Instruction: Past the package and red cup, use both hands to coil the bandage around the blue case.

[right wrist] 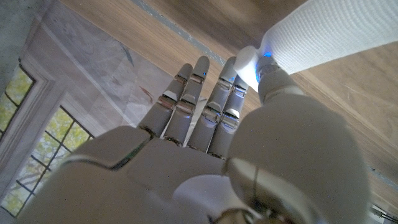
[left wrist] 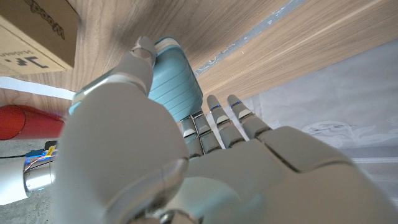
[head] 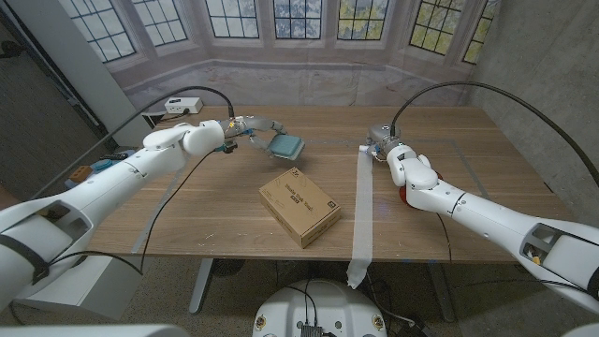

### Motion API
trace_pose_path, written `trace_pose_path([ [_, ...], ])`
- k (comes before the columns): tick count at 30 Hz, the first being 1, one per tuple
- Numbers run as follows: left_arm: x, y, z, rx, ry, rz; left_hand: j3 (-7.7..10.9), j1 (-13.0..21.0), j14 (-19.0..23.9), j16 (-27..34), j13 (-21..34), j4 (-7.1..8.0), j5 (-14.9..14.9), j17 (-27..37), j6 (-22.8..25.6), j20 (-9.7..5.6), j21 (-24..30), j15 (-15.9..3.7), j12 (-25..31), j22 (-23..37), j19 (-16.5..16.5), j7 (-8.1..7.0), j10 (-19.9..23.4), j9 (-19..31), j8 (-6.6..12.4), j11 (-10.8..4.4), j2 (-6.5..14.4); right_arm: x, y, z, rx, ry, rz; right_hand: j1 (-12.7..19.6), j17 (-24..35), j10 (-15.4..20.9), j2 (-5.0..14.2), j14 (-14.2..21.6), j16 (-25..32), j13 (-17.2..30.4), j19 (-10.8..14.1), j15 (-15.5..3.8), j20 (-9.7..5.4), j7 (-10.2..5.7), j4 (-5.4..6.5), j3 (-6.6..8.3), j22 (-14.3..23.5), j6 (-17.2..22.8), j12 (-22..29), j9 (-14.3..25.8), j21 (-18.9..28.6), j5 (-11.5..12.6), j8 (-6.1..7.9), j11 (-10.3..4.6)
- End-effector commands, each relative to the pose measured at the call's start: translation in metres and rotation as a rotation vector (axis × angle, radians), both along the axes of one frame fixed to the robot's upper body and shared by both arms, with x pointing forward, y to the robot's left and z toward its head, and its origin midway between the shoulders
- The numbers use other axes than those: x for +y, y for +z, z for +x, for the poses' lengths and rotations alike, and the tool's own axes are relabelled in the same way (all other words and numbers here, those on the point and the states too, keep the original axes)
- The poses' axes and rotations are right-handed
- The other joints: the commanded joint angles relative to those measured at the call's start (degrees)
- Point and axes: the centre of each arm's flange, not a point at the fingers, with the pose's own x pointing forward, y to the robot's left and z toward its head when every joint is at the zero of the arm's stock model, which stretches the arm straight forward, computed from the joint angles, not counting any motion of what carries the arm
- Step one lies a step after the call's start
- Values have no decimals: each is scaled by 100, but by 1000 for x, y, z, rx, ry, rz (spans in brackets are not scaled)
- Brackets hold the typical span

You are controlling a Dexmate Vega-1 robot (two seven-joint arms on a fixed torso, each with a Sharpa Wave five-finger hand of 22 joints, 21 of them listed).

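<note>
The blue case point(head: 285, 145) sits at the table's far middle, just off the surface, gripped at its left end by my left hand point(head: 245, 129). In the left wrist view the ribbed case point(left wrist: 177, 81) lies between that hand's point(left wrist: 143, 162) thumb and fingers. The white bandage point(head: 361, 211) runs as a flat strip from the far right down over the table's front edge. My right hand point(head: 386, 148) pinches its far end; the right wrist view shows the bandage point(right wrist: 336, 31) caught between the thumb and fingers of that hand point(right wrist: 249, 155).
The cardboard package point(head: 299, 206) lies in the table's middle, between case and front edge. The red cup point(head: 402, 195) is mostly hidden behind my right forearm. A white device point(head: 178, 106) with cables sits at the back left corner.
</note>
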Motion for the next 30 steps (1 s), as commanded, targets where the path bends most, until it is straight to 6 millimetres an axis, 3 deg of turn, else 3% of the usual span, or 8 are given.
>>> trace_pose_path([
  [1, -6, -2, -1, -10, -3, -48, 175, -294, 50, -25, 1278, 142, 40, 29, 299, -2, -11, -3, 71, 16, -21, -51, 469, 21, 1651, -277, 347, 11, 7, -11, -43, 13, 12, 53, 23, 44, 13, 92, 24, 42, 39, -767, -300, 12, 31, 35, 14, 76, 33, 19, 25, 4, 32, 11],
  [19, -9, -5, -4, -15, 0, -84, 183, -300, 54, -24, 1293, 138, 39, 39, 280, 3, -12, -1, 60, 16, -31, -51, 473, -16, 1675, -276, 350, 34, 23, -21, -105, 58, 19, 134, 68, 97, 33, 159, 34, 120, 40, -773, -297, 28, 35, 5, 14, 152, 100, 45, 17, -18, 36, 5],
  [30, -19, 4, 1, -25, -15, -107, 170, -291, 44, -19, 1302, 134, 39, 54, 270, 8, -11, 8, 52, 17, -36, -60, 471, -37, 1691, -271, 363, 47, 31, -17, -127, 85, 10, 198, 102, 111, 43, 183, 48, 163, 43, -778, -296, 12, 29, -25, 14, 153, 129, 59, 15, -35, 25, -2],
])
